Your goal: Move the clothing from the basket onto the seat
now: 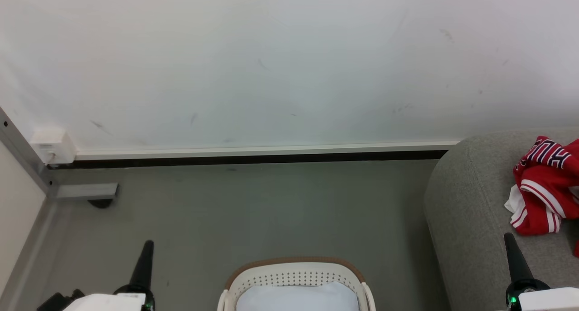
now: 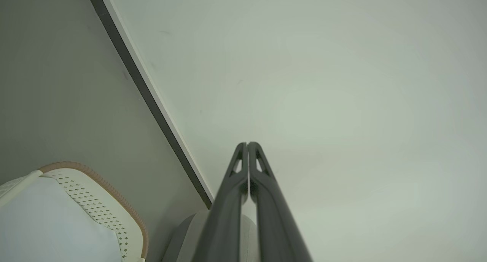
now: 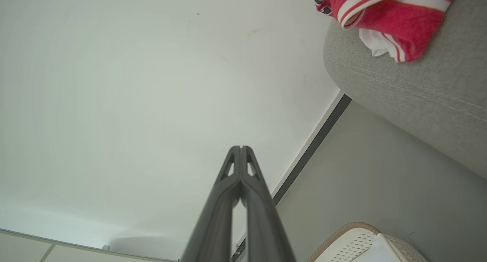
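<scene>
Red clothing point(image 1: 543, 189) heaped on seat point(image 1: 466, 202), frame right; basket point(image 1: 294, 268) looks bare; left claw point(image 1: 148, 245), right claw point(image 1: 509, 238) closed, empty, parked, job likely done

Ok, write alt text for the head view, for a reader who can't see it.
Red, white-striped clothing lies crumpled on a grey seat at the right edge. A white basket at bottom centre shows its pale bottom; the left gripper and right gripper point up, shut, at the lower corners.
</scene>
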